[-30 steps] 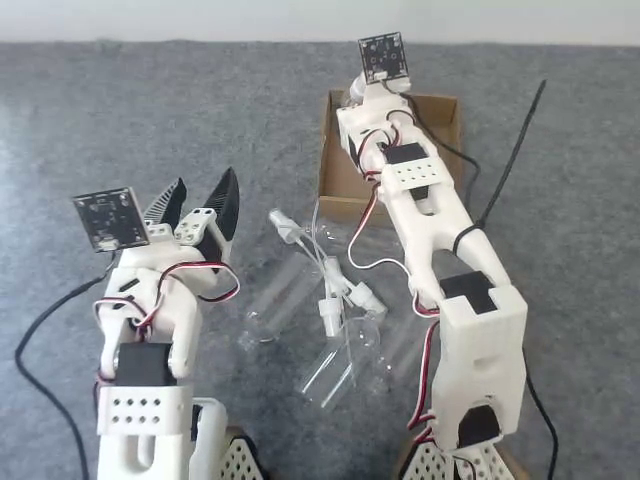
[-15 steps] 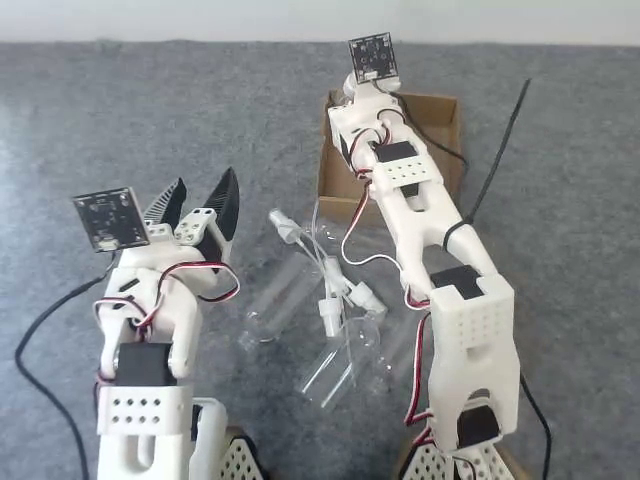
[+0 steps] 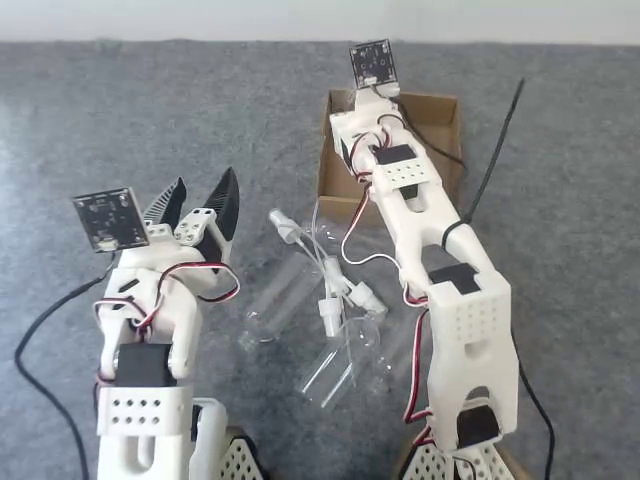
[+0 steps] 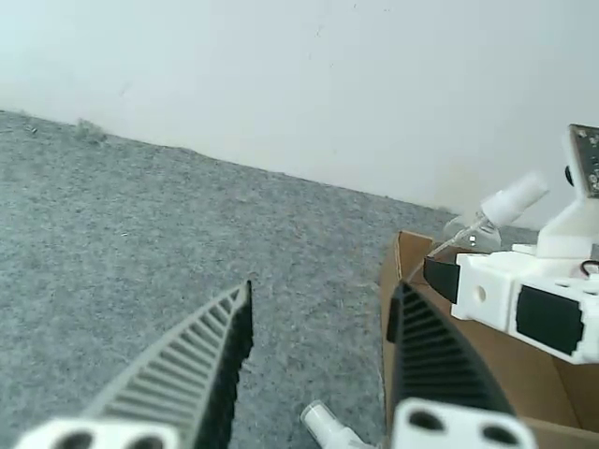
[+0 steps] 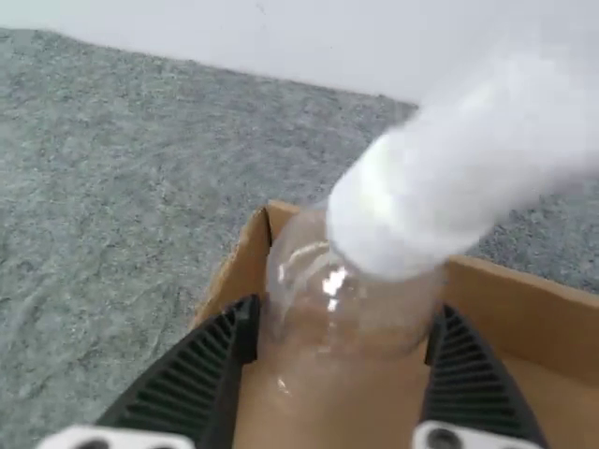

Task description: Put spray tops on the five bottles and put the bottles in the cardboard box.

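Observation:
My right gripper (image 5: 344,327) has opened around a clear bottle (image 5: 346,299) that carries a white spray top (image 5: 440,187). It is letting go of the bottle in the open cardboard box (image 5: 524,299) at the far side of the carpet (image 3: 445,120). The left wrist view shows the same bottle (image 4: 468,234) tilted in the box (image 4: 398,271). My left gripper (image 3: 205,180) stands open and empty above the carpet, near and to the left of the box (image 4: 321,295). Between the arms lie several loose clear bottles (image 3: 275,300) and white spray tops (image 3: 330,315).
Grey carpet (image 3: 150,110) covers the table, with open floor to the left of the box and a white wall behind. A black cable (image 3: 495,165) runs along the right side of the right arm. One spray top (image 3: 285,225) lies just right of the left gripper.
The right arm has shifted slightly to the left over the box and opened its gripper around the bottle. The left arm has not moved.

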